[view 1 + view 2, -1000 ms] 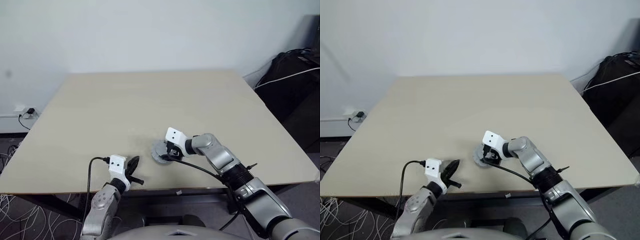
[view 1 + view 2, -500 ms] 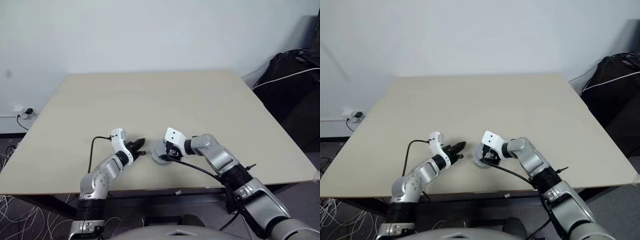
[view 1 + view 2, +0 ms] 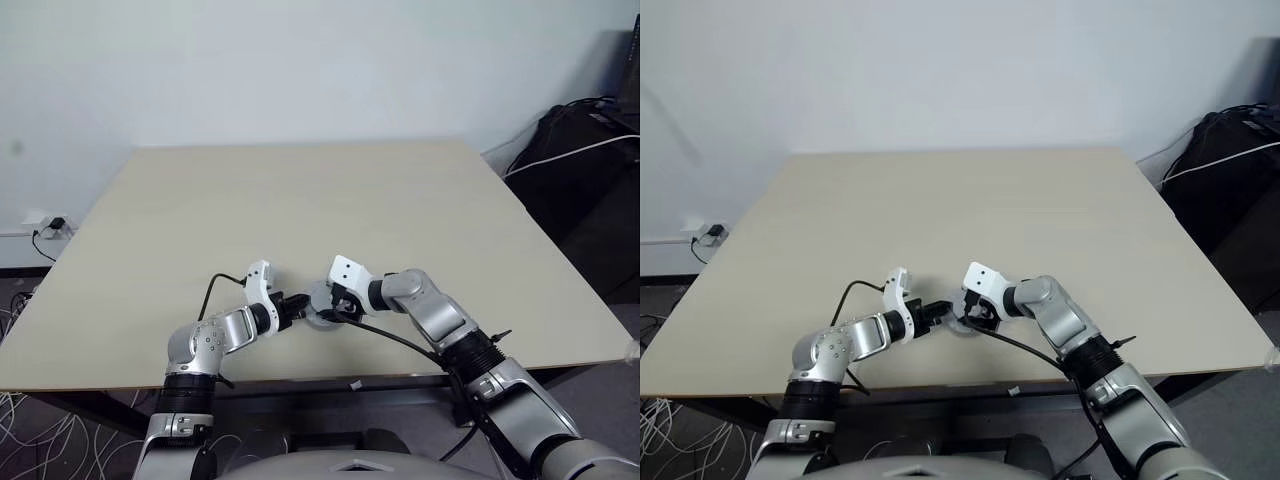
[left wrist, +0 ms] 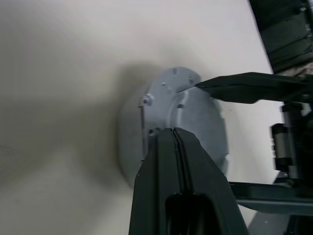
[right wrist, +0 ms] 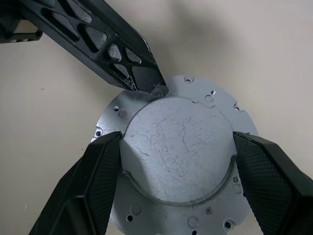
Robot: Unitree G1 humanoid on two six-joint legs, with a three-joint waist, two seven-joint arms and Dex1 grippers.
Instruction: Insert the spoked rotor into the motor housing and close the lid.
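The lid (image 5: 176, 164), a dull grey metal disc with its smooth face and raised round centre up, lies flat on the motor housing, which stands on the table near the front edge (image 3: 322, 303). My right gripper (image 5: 177, 141) straddles it, one finger (image 5: 98, 171) pressed against each side of the raised centre. My left gripper (image 4: 173, 132) is shut with nothing in it. Its tip (image 5: 146, 83) rests on the lid's flange beside the raised centre. The spoked rotor is hidden.
The beige table (image 3: 300, 200) stretches bare behind and to both sides of the lid, and its front edge lies close below the arms. Black bags with a white cable (image 3: 590, 160) stand off the table's right side. A wall socket (image 3: 45, 222) and loose wires sit low on the left.
My left arm has swung up from the table's front edge, forward and rightward, until its shut tip meets the lid. The right gripper and the lid have stayed put.
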